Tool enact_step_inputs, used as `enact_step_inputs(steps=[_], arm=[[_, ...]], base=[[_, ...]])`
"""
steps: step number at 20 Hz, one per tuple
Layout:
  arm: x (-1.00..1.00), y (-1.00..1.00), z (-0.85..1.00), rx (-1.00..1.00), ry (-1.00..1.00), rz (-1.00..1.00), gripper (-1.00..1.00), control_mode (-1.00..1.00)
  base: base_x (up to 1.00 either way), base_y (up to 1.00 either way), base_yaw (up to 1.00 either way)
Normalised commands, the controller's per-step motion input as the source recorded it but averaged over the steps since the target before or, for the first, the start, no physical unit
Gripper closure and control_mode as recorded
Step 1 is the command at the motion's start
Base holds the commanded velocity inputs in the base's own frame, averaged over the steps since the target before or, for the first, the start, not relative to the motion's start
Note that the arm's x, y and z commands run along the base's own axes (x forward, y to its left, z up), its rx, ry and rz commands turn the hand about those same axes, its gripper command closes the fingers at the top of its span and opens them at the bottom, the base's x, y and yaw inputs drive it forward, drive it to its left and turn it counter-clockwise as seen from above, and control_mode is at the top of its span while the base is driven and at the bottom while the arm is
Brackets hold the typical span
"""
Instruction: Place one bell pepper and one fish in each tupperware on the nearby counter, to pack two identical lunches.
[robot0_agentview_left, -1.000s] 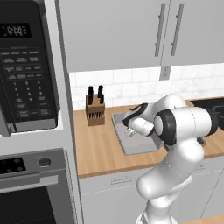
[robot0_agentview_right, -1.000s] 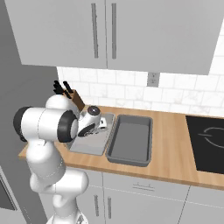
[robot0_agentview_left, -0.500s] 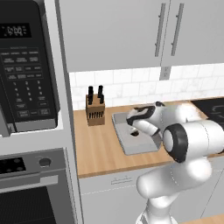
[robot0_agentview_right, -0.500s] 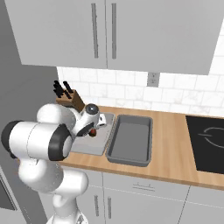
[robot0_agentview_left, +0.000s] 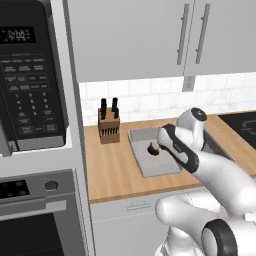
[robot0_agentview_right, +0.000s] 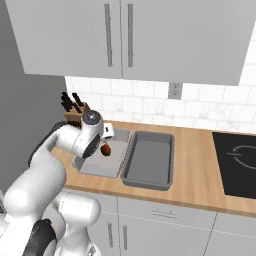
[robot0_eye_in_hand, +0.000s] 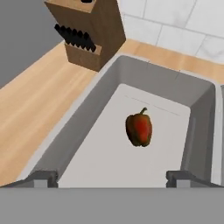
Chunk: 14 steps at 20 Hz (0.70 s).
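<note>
The bell pepper (robot0_eye_in_hand: 139, 129) is lying on the floor of the lighter tupperware (robot0_eye_in_hand: 87, 109), apart from its walls and free of the gripper (robot0_eye_in_hand: 112, 177), whose jaws are standing wide apart and holding nothing. The knife block (robot0_eye_in_hand: 89, 33) is sitting just beyond that tray's far corner on the counter (robot0_eye_in_hand: 30, 105). In the left base view, the arm is hiding the darker tupperware (robot0_agentview_right: 148, 159). The arm is reaching forward over the lighter tray, hand tilted downward.
</note>
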Motion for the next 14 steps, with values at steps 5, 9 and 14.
enact_step_inputs(steps=[5,9,14], arm=[[-1.0,0.0,0.8,0.0,-0.06,-0.1,-1.0,-1.0],[-1.0,0.0,0.31,0.0,-0.17,-0.09,-1.0,-1.0],[-1.0,0.0,0.31,0.0,-0.13,-0.1,-1.0,-1.0]], base=[[0.0,0.0,0.0],[0.0,0.0,0.0],[0.0,0.0,0.0]])
